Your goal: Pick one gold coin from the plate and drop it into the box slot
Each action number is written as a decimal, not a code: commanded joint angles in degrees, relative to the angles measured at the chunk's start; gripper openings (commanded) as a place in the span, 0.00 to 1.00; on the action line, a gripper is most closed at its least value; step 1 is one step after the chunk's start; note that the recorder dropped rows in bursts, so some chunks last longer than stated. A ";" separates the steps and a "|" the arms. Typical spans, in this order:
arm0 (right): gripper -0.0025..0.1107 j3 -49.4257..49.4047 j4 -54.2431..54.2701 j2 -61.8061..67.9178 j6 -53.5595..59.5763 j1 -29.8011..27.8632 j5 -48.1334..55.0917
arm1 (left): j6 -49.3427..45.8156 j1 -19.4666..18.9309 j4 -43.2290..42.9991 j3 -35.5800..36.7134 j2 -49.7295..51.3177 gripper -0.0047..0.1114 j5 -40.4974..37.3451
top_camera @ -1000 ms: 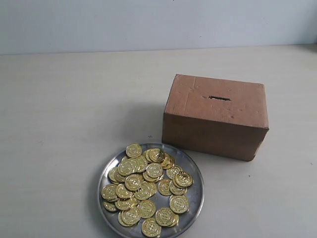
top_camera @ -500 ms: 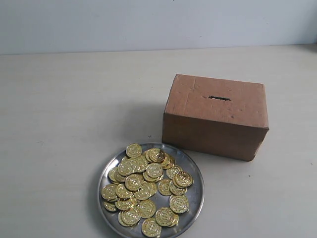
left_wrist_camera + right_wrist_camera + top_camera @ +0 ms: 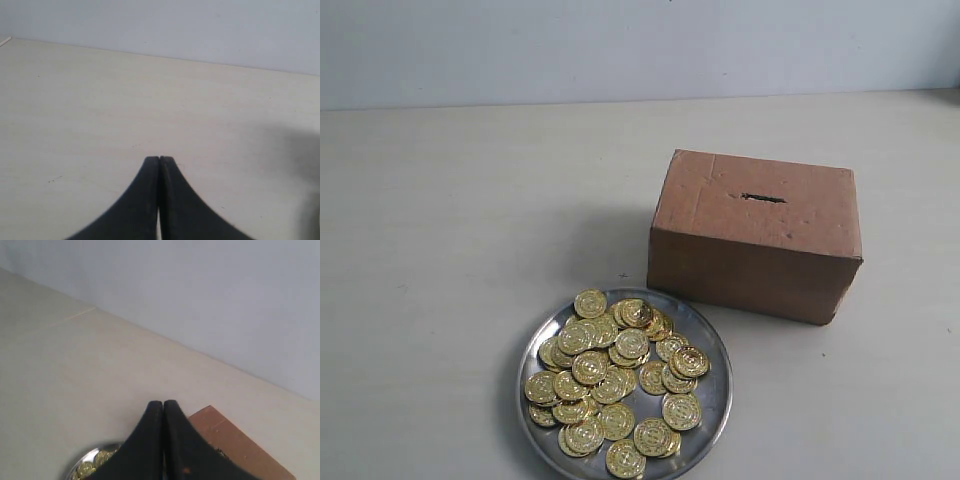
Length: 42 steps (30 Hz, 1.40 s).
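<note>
Pressing tip to tip, the left gripper (image 3: 159, 160) is closed on nothing, and the right gripper (image 3: 163, 404) is pinched empty too. The gold coins (image 3: 615, 380) lie heaped on the plate (image 3: 724, 372), just off the front left corner of the box (image 3: 755, 240). The slot (image 3: 762, 197) sits in the box's top face.

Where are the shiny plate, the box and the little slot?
plate (image 3: 716, 392), exterior view, bare metal near its right rim.
box (image 3: 750, 272), exterior view, its front face.
slot (image 3: 763, 197), exterior view, middle of the dark slit.
</note>
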<state>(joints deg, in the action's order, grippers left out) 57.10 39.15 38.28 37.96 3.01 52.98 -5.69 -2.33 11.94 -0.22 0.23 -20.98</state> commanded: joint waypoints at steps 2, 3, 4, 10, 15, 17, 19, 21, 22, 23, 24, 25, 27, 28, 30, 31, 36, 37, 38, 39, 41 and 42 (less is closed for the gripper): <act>0.02 2.61 0.60 13.54 8.20 3.41 3.52 | -0.19 0.26 0.67 0.22 -0.23 0.04 0.57; 0.02 2.61 0.30 15.50 9.00 4.27 3.75 | -0.19 0.26 0.67 0.22 -0.23 0.04 0.57; 0.02 2.61 -1.32 18.35 9.48 5.76 3.84 | -0.19 0.26 0.67 0.22 -0.23 0.04 0.57; 0.02 2.61 -7.77 30.12 9.47 15.29 1.73 | -0.19 0.26 0.67 0.22 -0.23 0.04 0.57; 0.02 2.61 -15.24 37.96 8.04 23.20 -1.02 | -0.19 0.26 0.67 0.22 -0.23 0.04 0.57; 0.02 2.61 -15.67 40.75 8.04 25.80 -2.76 | -0.19 0.26 0.67 0.22 -0.23 0.04 0.57; 0.02 2.61 -15.67 42.74 8.04 27.24 -3.49 | -0.19 0.26 0.67 0.22 -0.23 0.04 0.57; 0.02 2.61 -15.99 44.54 8.15 28.64 -3.48 | -0.19 0.26 0.67 0.22 -0.23 0.04 0.57; 0.02 2.61 -16.66 45.56 8.15 29.38 -3.38 | -0.19 0.26 0.67 0.22 -0.23 0.04 0.57; 0.02 2.61 -17.66 46.60 8.15 30.21 -3.13 | -0.19 0.26 0.67 0.22 -0.23 0.04 0.57; 0.02 2.61 -18.51 47.37 8.15 31.09 -3.01 | -0.19 0.26 0.67 0.22 -0.23 0.04 0.57; 0.02 2.61 -19.39 48.37 8.15 31.87 -2.69 | -0.19 0.26 0.67 0.22 -0.23 0.04 0.57; 0.02 2.61 -21.16 50.06 8.15 33.20 -2.36 | -0.19 0.26 0.67 0.22 -0.23 0.04 0.57; 0.02 2.61 -22.06 50.97 8.15 33.80 -2.36 | -0.19 0.26 0.67 0.22 -0.23 0.04 0.57; 0.02 2.61 -23.22 52.72 8.55 34.67 -3.23 | -0.19 0.26 0.67 0.22 -0.23 0.04 0.57; 0.02 2.61 -23.23 53.55 8.55 34.85 -3.90 | -0.19 0.26 0.67 0.22 -0.23 0.04 0.57; 0.02 2.61 -23.25 57.55 7.82 35.01 -7.94 | -0.19 0.26 0.67 0.22 -0.23 0.04 0.57; 0.02 2.61 -23.25 58.42 7.82 35.01 -8.38 | -0.19 0.26 0.67 0.22 -0.23 0.04 0.57; 0.03 2.61 -23.25 59.27 7.82 35.01 -8.60 | -0.19 0.26 0.67 0.22 -0.23 0.04 0.57; 0.04 2.61 -23.25 60.11 7.82 35.01 -8.60 | -0.19 0.26 0.67 0.22 -0.23 0.04 0.57; 0.09 2.61 -23.72 61.83 7.82 35.01 -8.60 | -0.19 0.26 0.67 0.22 -0.23 0.04 0.57; 0.13 2.61 -24.50 62.57 7.82 35.01 -8.60 | -0.19 0.26 0.67 0.22 -0.23 0.04 0.57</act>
<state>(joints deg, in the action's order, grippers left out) 59.33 15.99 99.03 45.90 37.89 45.13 -5.78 -2.33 11.94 -0.22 0.23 -20.98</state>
